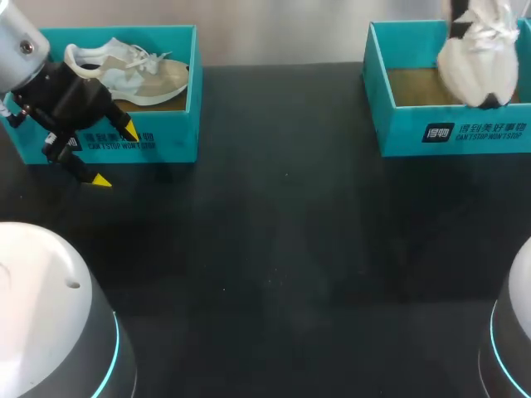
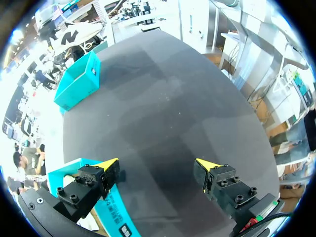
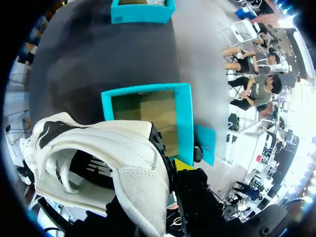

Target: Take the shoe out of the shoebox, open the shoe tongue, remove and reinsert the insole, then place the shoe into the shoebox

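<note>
My right gripper [image 3: 165, 173] is clamped on the white shoe [image 3: 98, 163], and the open box [image 3: 183, 123] lies ahead of its fingers, below the shoe. My left gripper [image 2: 158, 165] has its fingers wide apart, with only the bare table [image 2: 163, 113] between them. One of its fingers is just beside the wall of the second box [image 2: 111, 210], where the other shoe [image 1: 145, 79] lies inside.
</note>
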You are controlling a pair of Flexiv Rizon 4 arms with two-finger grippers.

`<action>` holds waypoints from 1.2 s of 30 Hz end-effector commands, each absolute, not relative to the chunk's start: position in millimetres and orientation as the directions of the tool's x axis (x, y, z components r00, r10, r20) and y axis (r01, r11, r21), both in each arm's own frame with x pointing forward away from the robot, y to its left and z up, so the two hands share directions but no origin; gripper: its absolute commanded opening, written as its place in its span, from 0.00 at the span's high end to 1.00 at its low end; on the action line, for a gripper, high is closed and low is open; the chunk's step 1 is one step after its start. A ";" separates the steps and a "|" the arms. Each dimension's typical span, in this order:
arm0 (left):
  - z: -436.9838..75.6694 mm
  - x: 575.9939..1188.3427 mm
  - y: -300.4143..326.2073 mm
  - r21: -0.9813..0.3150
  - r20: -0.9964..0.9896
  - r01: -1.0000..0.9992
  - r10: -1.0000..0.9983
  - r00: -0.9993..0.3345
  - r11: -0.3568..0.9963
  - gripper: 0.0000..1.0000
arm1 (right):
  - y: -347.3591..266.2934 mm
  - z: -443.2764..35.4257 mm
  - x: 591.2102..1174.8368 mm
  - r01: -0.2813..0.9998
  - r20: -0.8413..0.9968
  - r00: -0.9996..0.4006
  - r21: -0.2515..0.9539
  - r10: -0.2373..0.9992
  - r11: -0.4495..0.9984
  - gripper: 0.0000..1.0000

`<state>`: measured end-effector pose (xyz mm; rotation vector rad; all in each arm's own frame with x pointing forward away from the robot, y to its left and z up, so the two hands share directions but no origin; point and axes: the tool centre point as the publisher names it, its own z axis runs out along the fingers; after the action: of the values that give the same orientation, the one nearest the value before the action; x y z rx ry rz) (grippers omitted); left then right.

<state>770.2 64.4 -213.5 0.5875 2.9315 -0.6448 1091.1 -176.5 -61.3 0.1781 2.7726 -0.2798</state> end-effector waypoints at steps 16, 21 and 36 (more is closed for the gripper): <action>-213.2 769.3 65.1 -0.386 -0.161 0.385 0.350 -0.923 0.838 0.00 | -240.2 -73.8 1177.4 0.089 -0.324 -0.945 -0.149 0.036 0.985 1.00; -213.2 769.3 65.1 -0.386 -0.161 0.385 0.350 -0.923 0.838 0.00 | -240.2 -73.8 1177.4 0.089 -0.324 -0.945 -0.149 0.036 0.985 1.00; -213.2 769.3 65.1 -0.386 -0.161 0.385 0.350 -0.923 0.838 0.00 | -259.9 -99.9 1231.5 0.061 -0.344 -0.939 -0.166 0.000 0.984 1.00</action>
<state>770.2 64.5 -213.5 0.5869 2.9316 -0.6448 1209.9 -256.0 -94.2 0.0631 2.7593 -0.2440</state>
